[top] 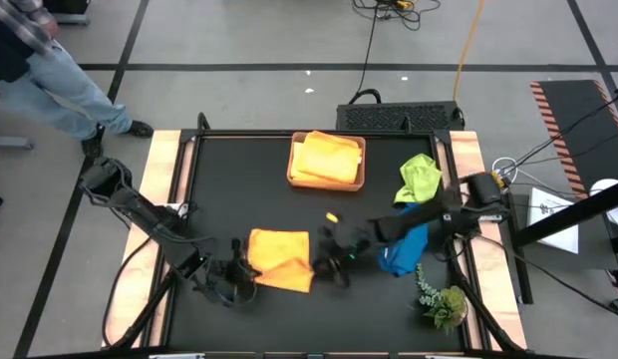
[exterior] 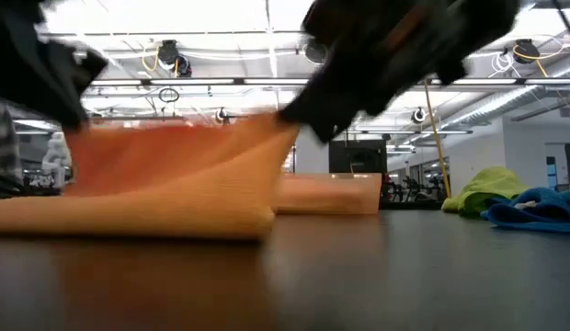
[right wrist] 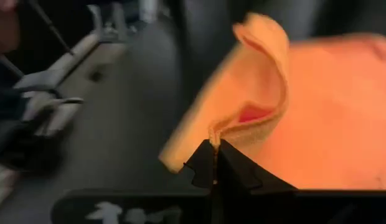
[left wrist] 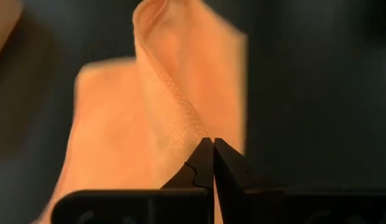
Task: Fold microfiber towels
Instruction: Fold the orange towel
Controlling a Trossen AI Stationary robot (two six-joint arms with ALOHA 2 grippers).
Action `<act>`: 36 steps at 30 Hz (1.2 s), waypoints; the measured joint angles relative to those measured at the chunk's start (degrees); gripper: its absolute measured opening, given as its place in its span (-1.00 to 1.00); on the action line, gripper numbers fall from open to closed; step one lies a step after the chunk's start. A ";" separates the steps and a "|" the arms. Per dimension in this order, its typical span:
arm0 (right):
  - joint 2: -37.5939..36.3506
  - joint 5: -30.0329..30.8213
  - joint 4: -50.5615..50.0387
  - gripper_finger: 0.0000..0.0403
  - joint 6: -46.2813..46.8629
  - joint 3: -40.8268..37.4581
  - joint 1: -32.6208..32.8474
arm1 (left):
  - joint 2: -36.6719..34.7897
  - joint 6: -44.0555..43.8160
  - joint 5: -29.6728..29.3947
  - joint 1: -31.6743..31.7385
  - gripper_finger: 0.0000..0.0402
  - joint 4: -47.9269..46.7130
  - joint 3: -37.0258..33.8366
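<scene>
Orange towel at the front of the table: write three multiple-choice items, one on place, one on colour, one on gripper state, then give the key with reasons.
1. Where does the tray sit?
A. At the table's back middle
B. At the front left corner
C. Under the plant sprig

2. What colour is the towel beside the blue towel?
A. Red
B. Lime green
C. White

3. How is the right gripper?
A. Wide open over the tray
B. Shut on the blue towel
C. Shut on the orange towel

Key: 1 A, the high view shows it there; 2 B, the lime green towel lies beside it; 3 C, its fingers pinch the orange towel, as the left gripper does.
</scene>
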 joint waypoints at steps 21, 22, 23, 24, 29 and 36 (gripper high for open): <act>0.32 21.25 6.28 -1.00 -1.79 -3.31 -4.34 | -0.07 -10.32 -10.23 -2.18 -1.00 -23.43 7.24; 1.90 21.08 7.53 -1.00 -1.24 -3.31 -5.48 | -0.07 -10.73 -10.57 -1.36 -1.00 -23.10 6.06; 3.44 20.95 8.26 -1.00 -0.58 -3.31 -6.57 | -0.04 -11.18 -10.65 -0.43 -1.00 -22.58 4.66; 4.97 20.81 9.19 -1.00 0.12 -3.29 -7.51 | -0.07 -11.73 -10.51 0.62 -1.00 -21.31 3.08; 10.97 18.38 16.48 -1.00 1.44 -3.09 -10.87 | 0.00 -12.63 -5.31 6.13 -1.00 -12.13 -5.81; 15.23 16.46 20.52 -1.00 1.47 -2.05 -12.72 | 0.00 -14.95 -4.35 7.96 -1.00 -6.46 -10.61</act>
